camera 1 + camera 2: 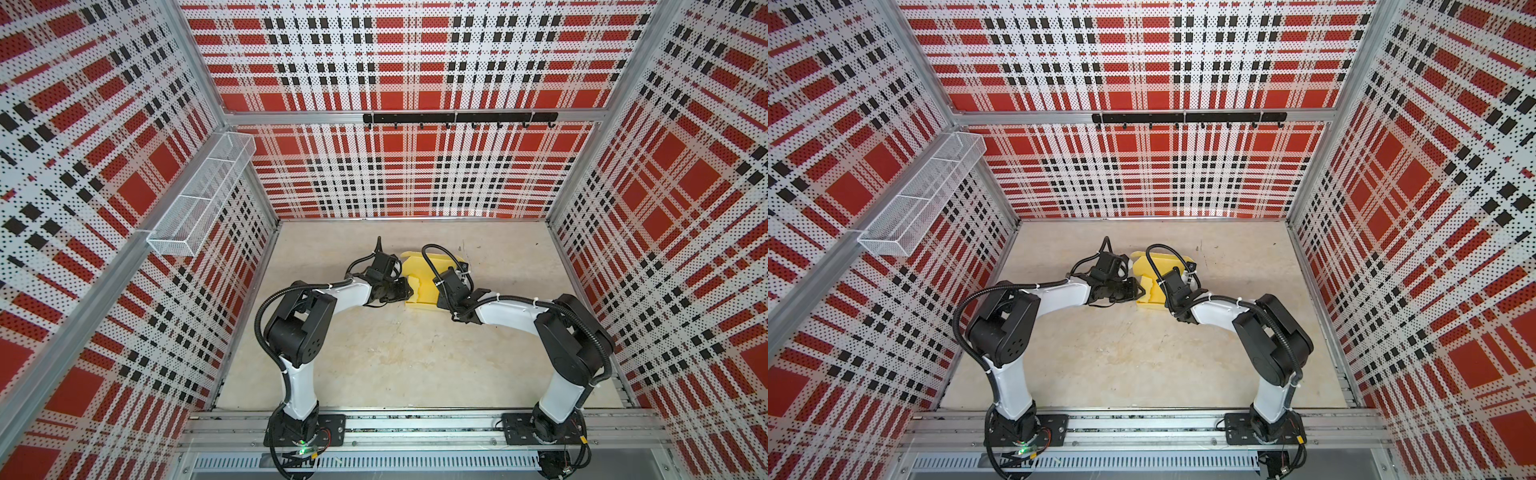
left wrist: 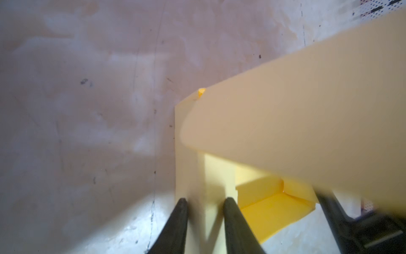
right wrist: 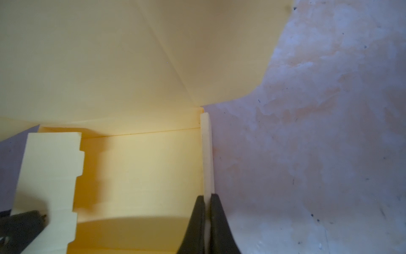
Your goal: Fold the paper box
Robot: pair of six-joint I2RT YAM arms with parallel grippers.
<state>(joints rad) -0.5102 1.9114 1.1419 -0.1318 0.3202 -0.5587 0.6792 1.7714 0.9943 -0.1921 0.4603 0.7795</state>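
The pale yellow paper box (image 1: pixel 419 270) (image 1: pixel 1148 266) stands partly folded mid-table, between the two arms in both top views. Its big lid flap (image 3: pixel 109 55) rises at the far side. My right gripper (image 3: pixel 207 198) is shut on the thin upright right wall (image 3: pixel 207 154). My left gripper (image 2: pixel 205 201) (image 1: pixel 409 291) straddles the box's left side. Its fingers stand apart, with the notched side flap (image 3: pixel 50 176) between them. That flap leans inward over the box floor (image 3: pixel 142 171). In the top views the wrists hide both sets of fingertips.
The beige tabletop (image 1: pixel 395 357) is ringed by plaid perforated walls. A white wire basket (image 1: pixel 199 195) hangs on the left wall and a black hook rail (image 1: pixel 457 118) on the back wall. The arm bases sit on the front rail (image 1: pixel 415 428).
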